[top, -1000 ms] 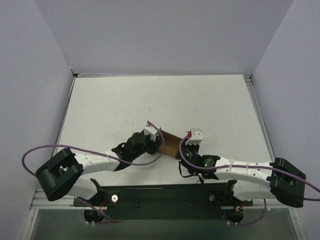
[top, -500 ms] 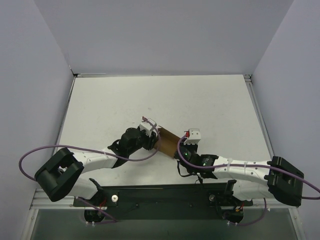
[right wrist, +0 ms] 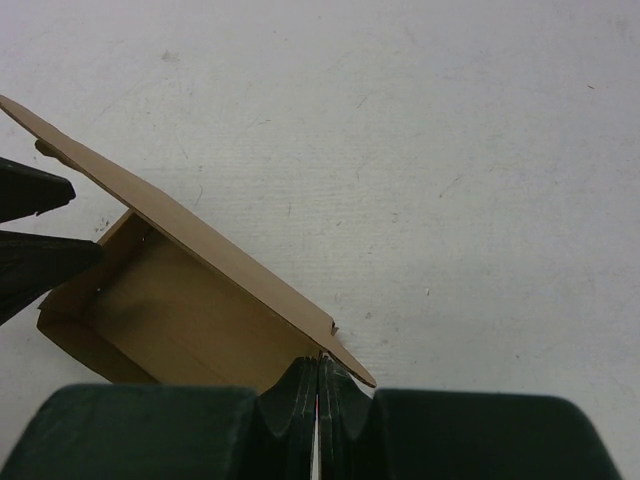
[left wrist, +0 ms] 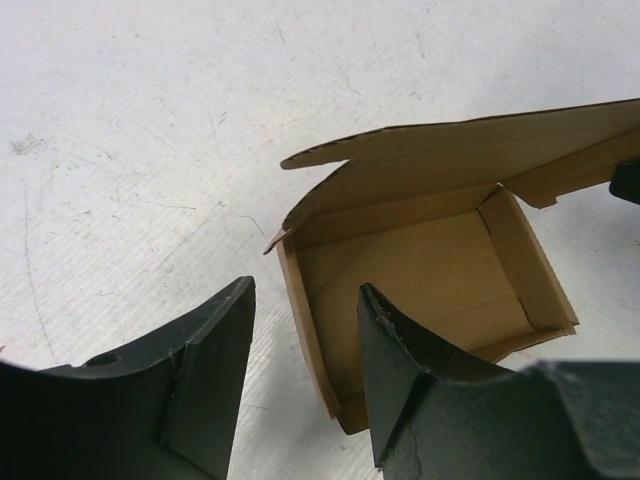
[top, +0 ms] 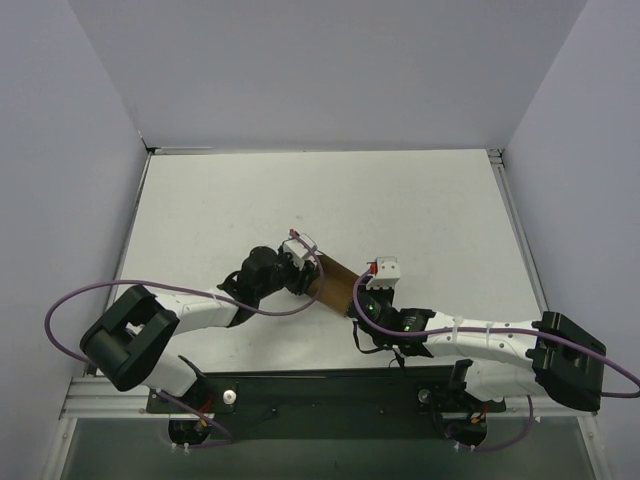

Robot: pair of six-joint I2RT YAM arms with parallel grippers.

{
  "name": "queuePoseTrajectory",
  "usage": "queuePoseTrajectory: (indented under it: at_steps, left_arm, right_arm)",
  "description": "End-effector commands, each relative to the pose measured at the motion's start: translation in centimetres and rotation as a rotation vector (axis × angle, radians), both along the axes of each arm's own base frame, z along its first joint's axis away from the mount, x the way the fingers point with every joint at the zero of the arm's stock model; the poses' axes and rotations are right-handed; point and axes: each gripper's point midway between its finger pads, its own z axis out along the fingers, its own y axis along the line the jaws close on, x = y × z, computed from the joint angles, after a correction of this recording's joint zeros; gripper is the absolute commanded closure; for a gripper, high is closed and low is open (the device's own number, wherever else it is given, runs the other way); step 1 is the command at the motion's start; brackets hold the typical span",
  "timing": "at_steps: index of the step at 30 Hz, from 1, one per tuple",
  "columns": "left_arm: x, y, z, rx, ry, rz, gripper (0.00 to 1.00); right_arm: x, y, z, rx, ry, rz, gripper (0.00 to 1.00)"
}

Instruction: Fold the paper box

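The paper box (top: 335, 286) is a brown cardboard tray with raised walls and an open lid flap, lying between the two arms. In the left wrist view the paper box (left wrist: 420, 280) shows its inside, the lid (left wrist: 470, 145) tilted up behind it. My left gripper (left wrist: 306, 290) is open and straddles the near end wall, one finger inside the tray, one outside. My right gripper (right wrist: 318, 365) is shut on the opposite end of the paper box (right wrist: 190, 310), pinching the edge of the raised lid (right wrist: 200, 240). From above, the left gripper (top: 303, 274) and right gripper (top: 360, 300) flank the box.
The white table (top: 400, 200) is walled by grey panels (top: 60, 310) on the left, back and right. Purple cables loop from both arms. The black mounting rail (top: 320, 392) runs along the near edge.
The left arm has swung back and to the left, and its jaws have widened a little. The box has shifted slightly left and away. The right gripper stays shut on it.
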Motion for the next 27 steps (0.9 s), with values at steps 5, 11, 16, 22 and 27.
queuePoseTrajectory:
  at_steps: [5,11,16,22,27]
  left_arm:
    - [2.0,-0.8,3.0,-0.053,-0.120,-0.072,0.42]
    - [1.9,-2.0,3.6,-0.066,-0.128,-0.157,0.42]
    - [2.1,-2.5,3.3,-0.069,-0.113,-0.172,0.49]
    - [2.3,-2.5,2.4,-0.071,-0.062,-0.147,0.76]
    - [2.3,-2.4,2.2,-0.099,-0.038,-0.120,0.83]
  right_arm:
    - [0.3,1.0,0.8,0.030,-0.004,0.004,1.00]
    - [0.4,1.1,0.6,0.029,0.003,0.005,1.00]
    - [0.4,1.0,0.5,0.030,0.005,0.002,1.00]
    - [0.5,1.0,0.4,0.028,0.009,-0.002,1.00]
    - [0.6,1.0,0.2,0.028,0.013,-0.002,1.00]
